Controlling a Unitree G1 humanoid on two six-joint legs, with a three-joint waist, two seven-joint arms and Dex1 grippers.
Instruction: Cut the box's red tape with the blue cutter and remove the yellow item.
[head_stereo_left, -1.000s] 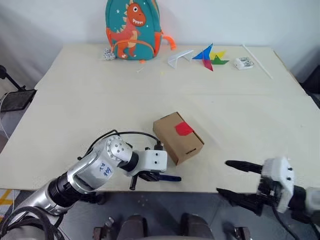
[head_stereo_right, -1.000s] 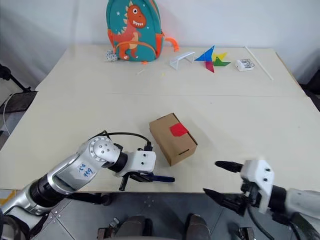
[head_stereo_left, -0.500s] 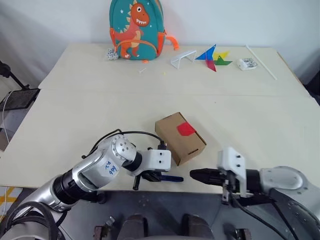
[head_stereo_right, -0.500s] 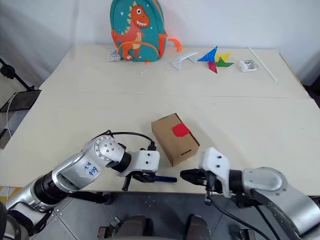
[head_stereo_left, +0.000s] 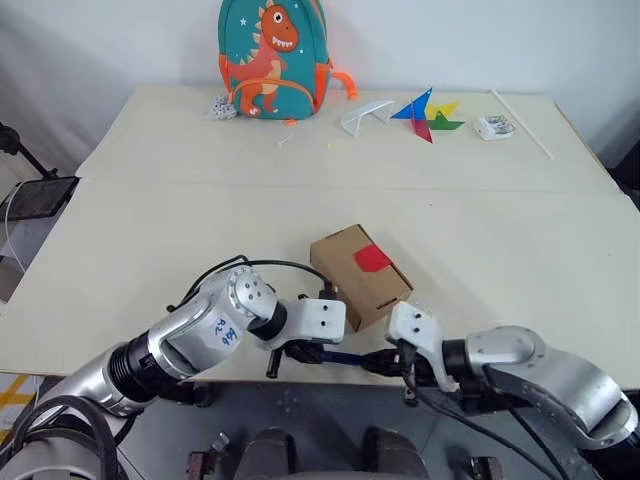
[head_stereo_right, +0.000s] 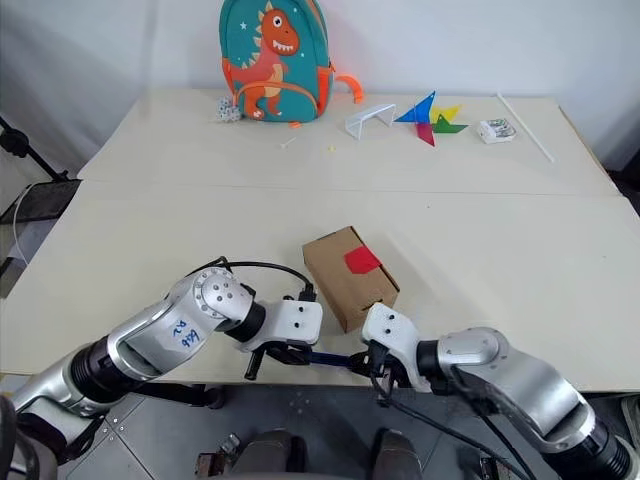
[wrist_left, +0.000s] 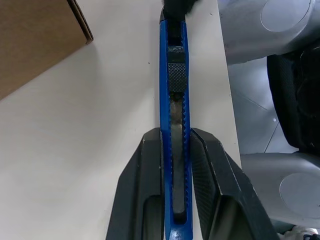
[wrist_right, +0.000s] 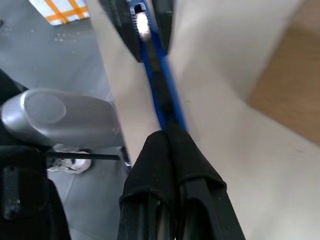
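Left tool (wrist_left: 175, 165) clamps blue cutter (wrist_left: 174, 100) — box (head_stereo_left: 360, 275) just beside

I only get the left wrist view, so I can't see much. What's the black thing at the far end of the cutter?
Observer: That's the right gripper, shut, with its tips at the free end of the cutter.
Operator: Is the red tape on the box cut?
Observer: No. The tape looks whole, on top of the box.
Operator: Is anything else on the table?
Observer: Yes, a dinosaur backpack stands at the far edge, with a pinwheel to its right.
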